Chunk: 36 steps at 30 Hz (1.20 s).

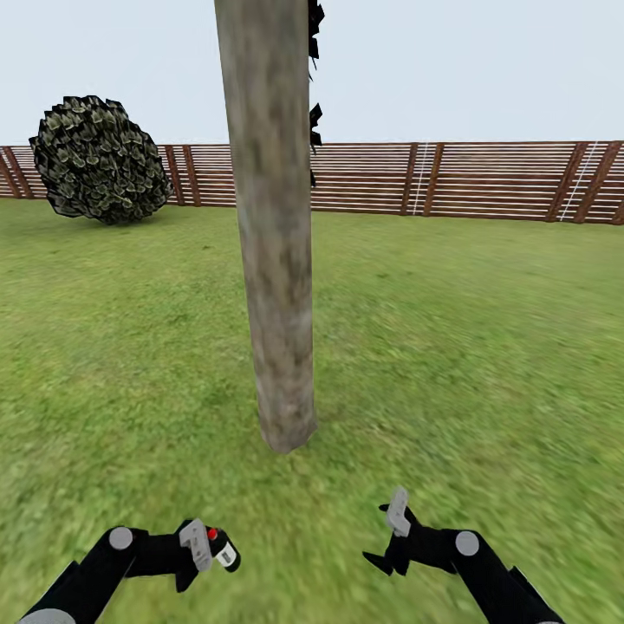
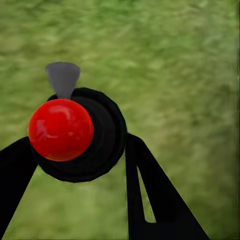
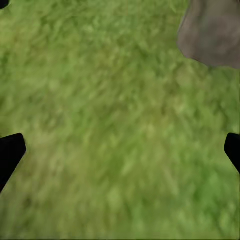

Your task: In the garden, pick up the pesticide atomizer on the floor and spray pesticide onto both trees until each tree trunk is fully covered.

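Left gripper [image 1: 201, 555] clamped on atomizer [image 1: 221, 548]; right gripper [image 1: 392, 539] spread wide, empty.
Atomizer's red cap [image 2: 61, 129] sits between the left fingers. Tree trunk [image 1: 270, 234] stands ahead, between both grippers, on grass [image 1: 468, 347]; fence [image 1: 485, 180] beyond.

I saw a big round bush [image 1: 100, 160] with dark leaves far off on my left. The pale sky [image 1: 468, 69] was above it.

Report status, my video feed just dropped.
Left end effector shut on sprayer. Right end effector open, empty, over grass. Tree trunk dead ahead, nothing between it and us.
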### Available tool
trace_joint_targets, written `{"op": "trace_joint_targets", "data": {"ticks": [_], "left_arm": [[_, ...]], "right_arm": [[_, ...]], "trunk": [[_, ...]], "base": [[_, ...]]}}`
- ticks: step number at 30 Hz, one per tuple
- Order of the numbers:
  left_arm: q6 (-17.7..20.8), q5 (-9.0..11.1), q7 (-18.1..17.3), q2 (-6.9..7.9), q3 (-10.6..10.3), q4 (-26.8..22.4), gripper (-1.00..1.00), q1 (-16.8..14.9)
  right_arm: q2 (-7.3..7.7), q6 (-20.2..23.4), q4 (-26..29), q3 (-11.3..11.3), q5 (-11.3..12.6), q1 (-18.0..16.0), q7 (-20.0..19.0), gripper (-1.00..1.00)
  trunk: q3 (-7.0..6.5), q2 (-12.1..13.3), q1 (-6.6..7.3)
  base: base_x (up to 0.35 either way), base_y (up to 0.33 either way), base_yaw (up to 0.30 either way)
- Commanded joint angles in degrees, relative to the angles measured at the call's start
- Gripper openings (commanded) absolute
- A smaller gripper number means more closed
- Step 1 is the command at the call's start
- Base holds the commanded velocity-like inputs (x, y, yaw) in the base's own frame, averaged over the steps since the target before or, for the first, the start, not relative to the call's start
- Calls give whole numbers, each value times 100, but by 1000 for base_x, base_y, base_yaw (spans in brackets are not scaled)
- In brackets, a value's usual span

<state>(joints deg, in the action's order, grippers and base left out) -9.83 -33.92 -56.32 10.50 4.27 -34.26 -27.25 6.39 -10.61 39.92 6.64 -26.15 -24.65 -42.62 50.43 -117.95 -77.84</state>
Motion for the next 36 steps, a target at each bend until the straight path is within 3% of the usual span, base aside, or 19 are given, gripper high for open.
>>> {"op": "trace_joint_targets", "data": {"ticks": [1, 4, 6, 7, 12, 17, 19, 25, 29, 36], "left_arm": [[-49, -65, -64, -12, 32, -7, -100, -24], [-32, -74, -141, -27, -62, -10, -100, -51], [82, -76, -182, -40, -275, -15, -100, -58], [184, -74, -191, -49, -395, -19, -100, -59], [362, -76, -203, -185, -673, -29, -100, -62], [384, -78, -211, -327, -951, -79, -100, -118], [436, -79, -212, -433, -1264, -102, -100, -150], [532, -88, -209, -645, -1481, -107, -100, -166], [605, -90, -197, -695, -1875, -108, -100, -239], [639, -89, -169, -718, -1969, -108, -100, -278]], "right_arm": [[-5, -40, 6, 10, -59, -16, -32, 100], [-22, -38, 8, 15, -58, -34, -96, 100], [-37, -38, 7, 25, -66, -39, -155, 100], [-54, -38, 7, 30, -70, -39, -210, -100], [-220, -38, -7, 125, -92, -40, -457, -100], [-317, -43, 3, 674, -93, -40, -496, -100], [-384, -40, 13, 794, -88, -40, -501, -100], [-533, -39, 10, 820, -91, -40, -501, -100], [-654, -38, 40, 822, -92, -42, -508, -100], [-823, -41, 111, 822, -96, -40, -625, -100]], "trunk": [[5, -2, 1], [5, -2, 1], [5, -2, 1], [5, -2, 1], [5, -2, 1], [5, -2, 1], [5, -2, 1], [5, -2, 1], [5, -2, 1], [5, -2, 1]], "base": [[0, 0, 0], [0, 0, 0], [0, 0, 0], [0, 0, 0], [0, 0, 0], [0, 0, 0], [0, 0, 0], [0, 0, 0], [0, 0, 0], [0, 0, 0]]}}
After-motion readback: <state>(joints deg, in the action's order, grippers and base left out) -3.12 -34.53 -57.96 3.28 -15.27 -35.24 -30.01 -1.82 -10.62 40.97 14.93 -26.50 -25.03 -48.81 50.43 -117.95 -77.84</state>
